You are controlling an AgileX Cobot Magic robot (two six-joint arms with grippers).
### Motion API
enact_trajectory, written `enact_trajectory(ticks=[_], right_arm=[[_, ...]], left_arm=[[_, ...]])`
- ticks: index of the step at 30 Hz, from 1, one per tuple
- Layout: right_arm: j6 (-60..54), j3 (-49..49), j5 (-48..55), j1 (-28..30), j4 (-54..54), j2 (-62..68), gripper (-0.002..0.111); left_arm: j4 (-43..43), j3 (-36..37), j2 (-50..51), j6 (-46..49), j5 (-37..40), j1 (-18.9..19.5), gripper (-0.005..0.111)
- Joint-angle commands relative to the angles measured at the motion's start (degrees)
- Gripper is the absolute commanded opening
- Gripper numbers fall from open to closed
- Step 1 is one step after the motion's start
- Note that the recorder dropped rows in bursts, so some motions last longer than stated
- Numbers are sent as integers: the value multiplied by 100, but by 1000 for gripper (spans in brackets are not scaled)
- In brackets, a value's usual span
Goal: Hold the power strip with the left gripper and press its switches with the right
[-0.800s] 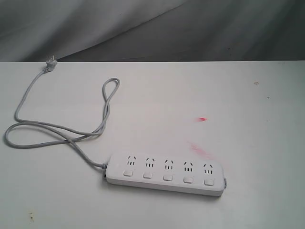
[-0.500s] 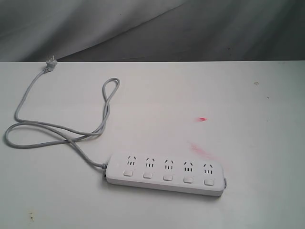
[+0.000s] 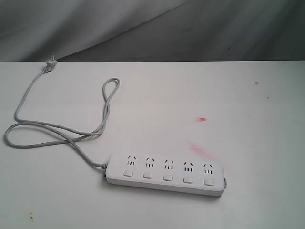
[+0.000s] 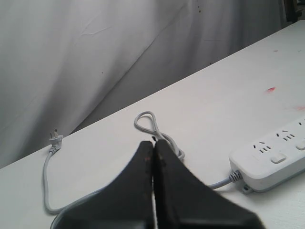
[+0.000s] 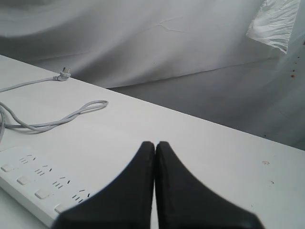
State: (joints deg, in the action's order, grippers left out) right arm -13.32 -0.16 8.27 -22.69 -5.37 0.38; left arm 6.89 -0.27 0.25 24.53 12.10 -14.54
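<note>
The white power strip (image 3: 164, 172) lies flat near the table's front, its five square switches (image 3: 167, 177) in a row below the sockets. Its grey cord (image 3: 57, 129) loops away to the left and ends in a plug (image 3: 51, 61) at the table's far edge. Neither arm appears in the exterior view. In the left wrist view my left gripper (image 4: 154, 142) is shut with nothing in it, held above the cord (image 4: 157, 129), with the strip's end (image 4: 269, 160) off to one side. My right gripper (image 5: 155, 143) is shut and empty, with the strip (image 5: 28, 183) to one side.
The white table top (image 3: 248, 95) carries red smears (image 3: 202, 119) behind the right part of the strip. A grey cloth backdrop (image 3: 143, 28) hangs behind the table's far edge.
</note>
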Motion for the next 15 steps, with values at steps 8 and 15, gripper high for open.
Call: enact_trajectory(ticks=[8, 15], right_arm=[[18, 16, -50, 36, -12, -38, 0], [18, 16, -50, 36, -12, -38, 0]], left_arm=[[1, 27, -25, -43, -3, -23, 0], [-1078, 27, -25, -2, -198, -23, 0]])
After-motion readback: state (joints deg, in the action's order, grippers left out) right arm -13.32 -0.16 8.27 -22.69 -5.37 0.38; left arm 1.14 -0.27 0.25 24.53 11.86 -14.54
